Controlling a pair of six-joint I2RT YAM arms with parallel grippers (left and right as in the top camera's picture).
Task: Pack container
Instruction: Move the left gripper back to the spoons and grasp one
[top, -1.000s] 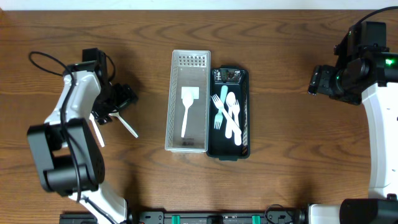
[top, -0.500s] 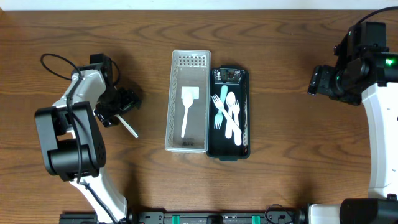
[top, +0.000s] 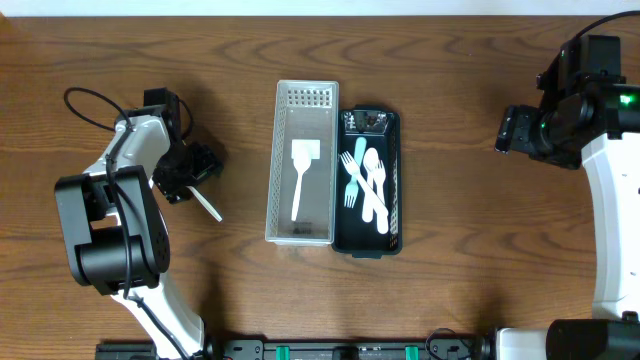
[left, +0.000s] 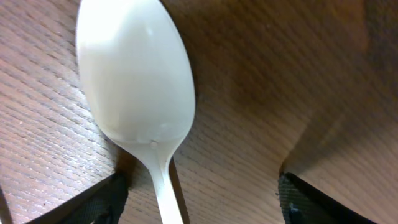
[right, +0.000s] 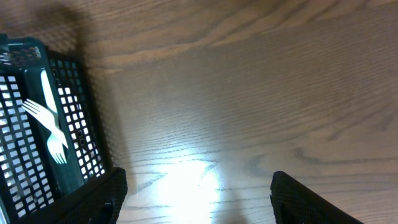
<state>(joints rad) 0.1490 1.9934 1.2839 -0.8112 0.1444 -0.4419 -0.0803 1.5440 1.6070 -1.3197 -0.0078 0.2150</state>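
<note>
A white plastic spoon (left: 134, 81) lies on the wooden table, its handle (top: 208, 206) poking out from under my left gripper (top: 188, 172). In the left wrist view the left gripper (left: 202, 196) is open, with a finger on each side of the handle, which lies close to the left finger. A pale grey basket (top: 282, 150) holds a white spoon (top: 300, 178). Beside it a dark basket (top: 393, 180) holds a teal fork and white forks and spoons (top: 366, 180). My right gripper (top: 508, 130) is open and empty, away at the right (right: 196, 193).
The dark basket (right: 74, 112) with a white fork (right: 51, 124) shows at the left edge of the right wrist view. A black cable (top: 85, 100) loops behind the left arm. Bare wood lies between the baskets and each arm.
My left gripper has moved down over the spoon, and the arm has swung round. The right arm has not moved.
</note>
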